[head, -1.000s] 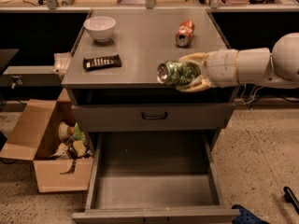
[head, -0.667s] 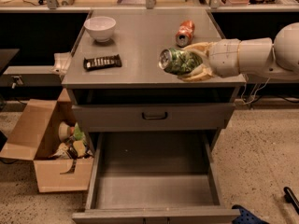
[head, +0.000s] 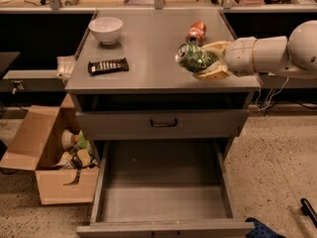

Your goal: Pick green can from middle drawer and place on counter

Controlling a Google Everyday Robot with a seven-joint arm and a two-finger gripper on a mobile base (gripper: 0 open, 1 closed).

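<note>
The green can (head: 194, 58) lies sideways in my gripper (head: 208, 60), its silver end pointing left. The gripper's pale fingers (head: 214, 74) are shut around it. It hangs just above the right part of the grey counter (head: 148, 48). My arm reaches in from the right. The middle drawer (head: 163, 192) stands pulled out below, its bare grey floor showing with nothing in it.
An orange-red can (head: 196, 32) lies on the counter just behind the gripper. A white bowl (head: 105, 29) and a dark flat bar (head: 108, 66) sit on the counter's left. An open cardboard box (head: 49, 157) with clutter stands on the floor at left.
The gripper has carried the green can back, from over the counter's front right edge to further over the counter, near the orange-red can.
</note>
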